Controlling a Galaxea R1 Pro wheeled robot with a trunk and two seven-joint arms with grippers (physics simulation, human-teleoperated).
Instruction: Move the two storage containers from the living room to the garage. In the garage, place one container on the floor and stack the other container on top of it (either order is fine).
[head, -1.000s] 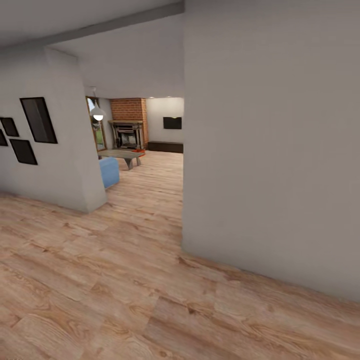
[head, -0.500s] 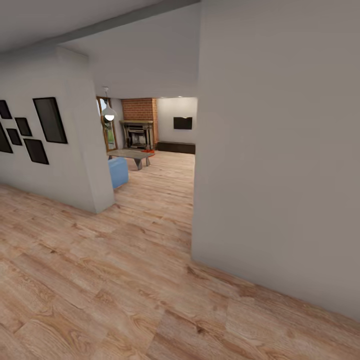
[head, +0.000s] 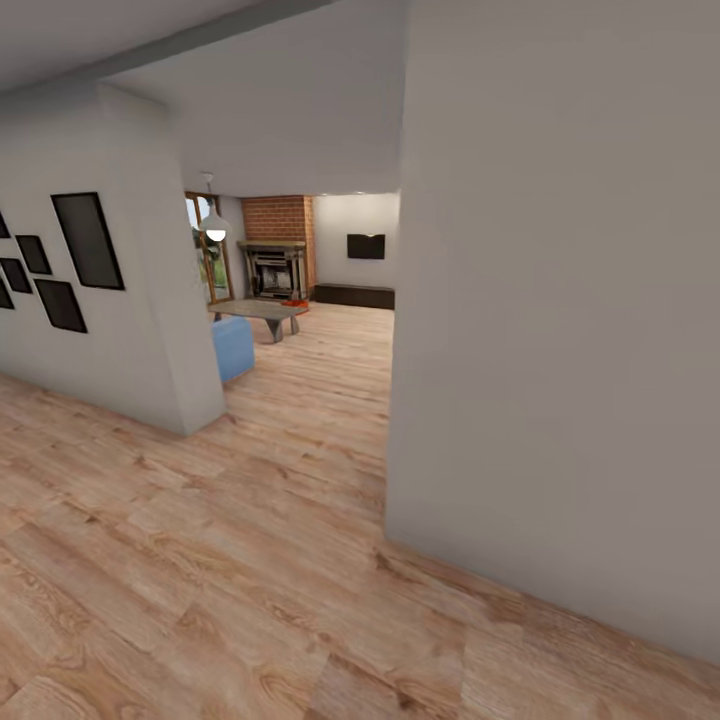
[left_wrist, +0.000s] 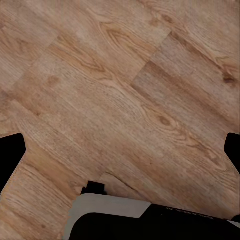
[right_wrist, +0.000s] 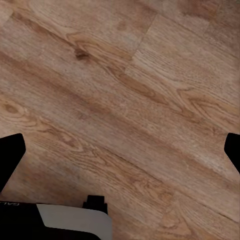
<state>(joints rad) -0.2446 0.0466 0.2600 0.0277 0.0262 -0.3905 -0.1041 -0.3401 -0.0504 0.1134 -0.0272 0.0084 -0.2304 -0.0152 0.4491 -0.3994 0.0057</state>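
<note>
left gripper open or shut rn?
Open: the left gripper has its fingertips at opposite frame edges, bare wood floor between them, nothing held.

Soft, even light fills the hallway, with no hard shadows on the wood floor (head: 250, 540). A round hanging lamp (head: 215, 232) glows white in the far room, and a window (head: 203, 250) beside it looks bright. The walls (head: 560, 330) lean outward near the edges. Distant details look slightly soft; floor grain up close stays sharp.
</note>
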